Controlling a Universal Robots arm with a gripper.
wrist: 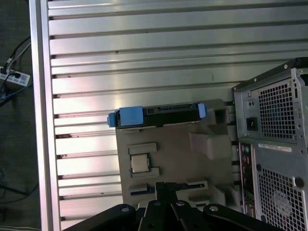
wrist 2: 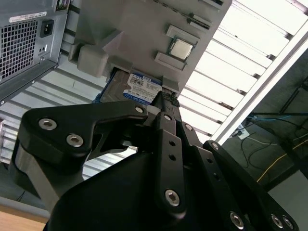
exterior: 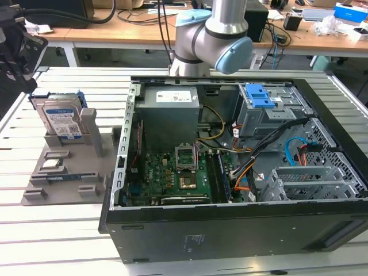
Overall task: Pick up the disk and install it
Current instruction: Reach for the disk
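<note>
- You will find the disk (exterior: 60, 118) standing on edge in a slot at the back of a grey holder (exterior: 72, 167), its white-and-blue label facing the exterior camera.
- The holder lies flat on the slatted metal table (exterior: 57, 241), just beside the open computer case (exterior: 230, 230), on the exterior view's left of it.
- The disk is outside the case and not yet installed.
- A small square chip (exterior: 50, 165) sits in a recess of the same holder, nearer the camera than the disk.
- In the first wrist view you see the disk (wrist: 168, 110) from its edge, with the blue bracket (wrist: 129, 117) capping one end.
- The chip (wrist: 139, 163) lies between the disk and the claw (wrist: 167, 186) in that view.
- The claw is pressed together, with nothing pinched in it.
- It hangs over the holder (wrist: 178, 149), apart from the disk.
- In the second wrist view the claw (wrist 2: 166, 100) lines up with one corner of the disk (wrist 2: 142, 89); you cannot tell from this view whether they touch.
- The arm (exterior: 213, 34) stands behind the case.
- Inside the case, note a ridged blue latch (exterior: 259, 95) and a grey power supply (exterior: 169, 112), both well apart from the disk.
</note>
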